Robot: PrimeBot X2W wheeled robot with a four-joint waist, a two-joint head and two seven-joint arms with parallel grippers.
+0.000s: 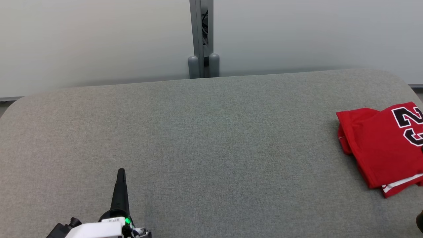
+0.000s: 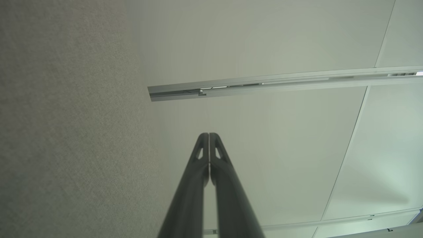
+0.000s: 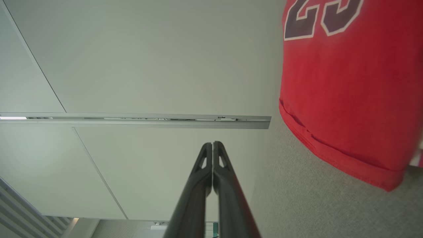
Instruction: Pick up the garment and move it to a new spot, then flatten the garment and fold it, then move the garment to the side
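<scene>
Head view: the garment (image 1: 380, 148), a red jersey, lies folded at the right edge of the worktop (image 1: 211, 138), partly cut off by the picture. My left claw (image 1: 121, 172) hovers near the front edge toward the left corner, well apart from the garment, with its fingers pressed together and nothing held. My right claw (image 3: 212, 143) is likewise fully closed and empty, with the garment near it.

Handling, as I judge it: light, soft and limp, not fragile, with layers liable to slide apart. Take hold at a folded edge and pinch all layers.

Orientation: number print (image 1: 409, 122) toward the back edge, white-striped trim (image 1: 400, 183) toward the front. The long axis appears to run back to front, skewed slightly rightward at the front
</scene>
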